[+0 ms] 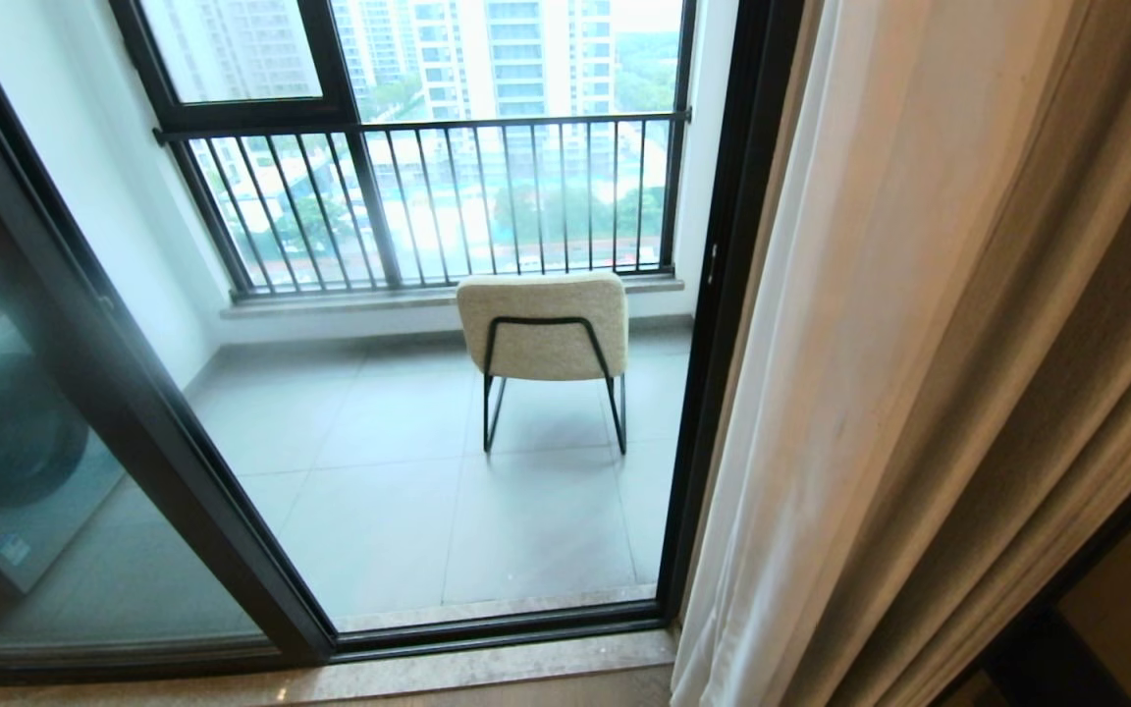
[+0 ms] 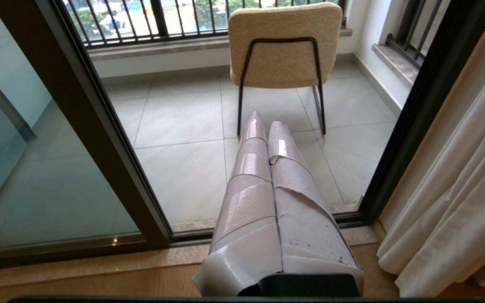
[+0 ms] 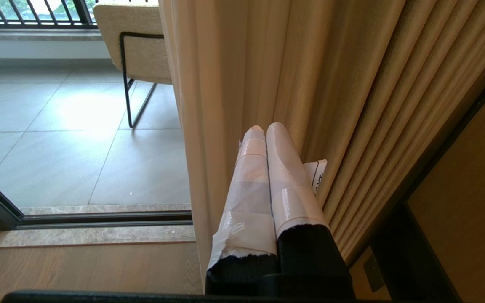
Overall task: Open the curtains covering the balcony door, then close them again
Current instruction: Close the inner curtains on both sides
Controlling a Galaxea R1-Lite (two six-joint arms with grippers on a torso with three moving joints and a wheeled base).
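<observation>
Hanging bunched at the right of the head view, the sheer white curtains point(image 1: 821, 393) leave the dark-framed glass balcony door point(image 1: 114, 393) uncovered. Left wrist view: tape-wrapped left gripper point(image 2: 267, 122) clenched, empty. Right wrist view: right gripper point(image 3: 265, 128) clenched empty against the folds.

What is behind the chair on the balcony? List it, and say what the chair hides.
Behind the chair stand a stone sill, a black railing and window glass with tower blocks outside. The chair's back hides part of the sill and wall.
</observation>
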